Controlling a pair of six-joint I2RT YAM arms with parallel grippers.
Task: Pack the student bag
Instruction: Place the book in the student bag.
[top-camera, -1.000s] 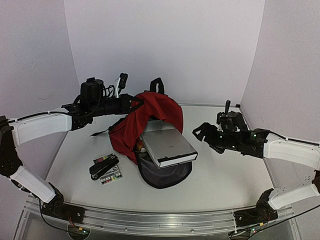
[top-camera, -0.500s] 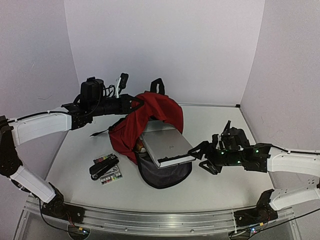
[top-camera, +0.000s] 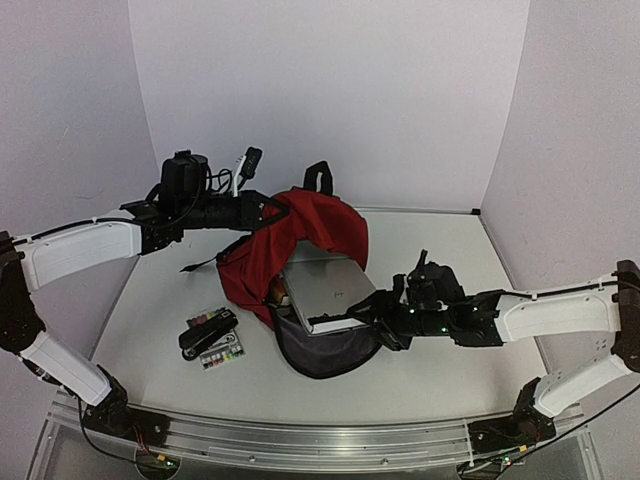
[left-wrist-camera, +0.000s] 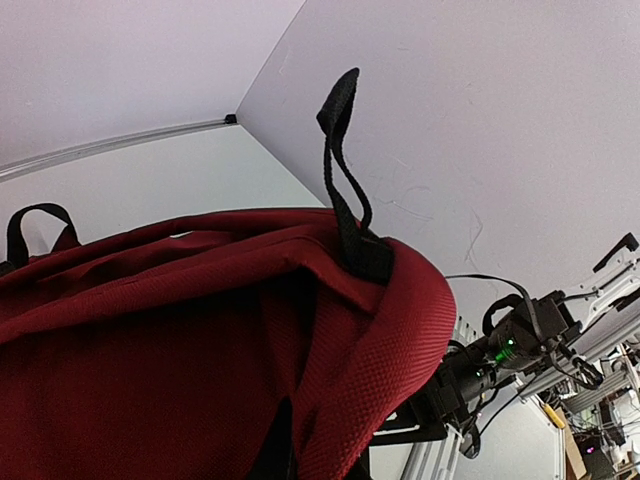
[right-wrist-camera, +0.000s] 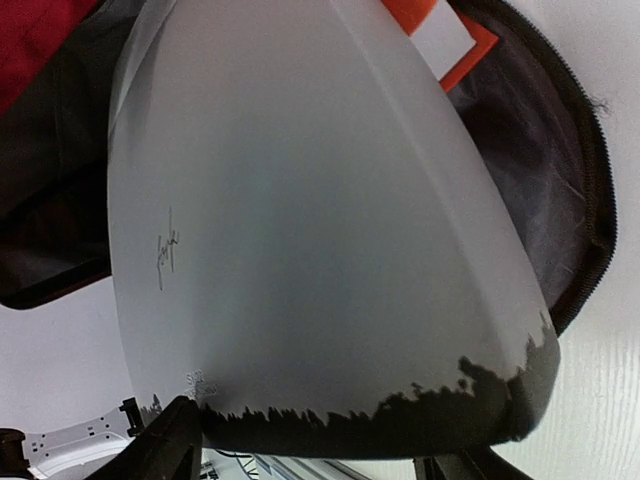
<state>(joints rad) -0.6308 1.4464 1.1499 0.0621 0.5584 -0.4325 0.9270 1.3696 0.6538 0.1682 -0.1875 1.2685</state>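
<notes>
Student bag (top-camera: 318, 222) at centre, mouth facing the arms | left gripper (top-camera: 268, 206) pinched on its red top fabric; lifted so the opening gapes | grey book (top-camera: 325, 285) half inside | right gripper (top-camera: 372, 316) spread astride the book's protruding edge, probably to push it deeper; contact unclear

Table (top-camera: 450, 372) w/ red bag (top-camera: 300, 228) + stapler (top-camera: 205, 336)
</notes>
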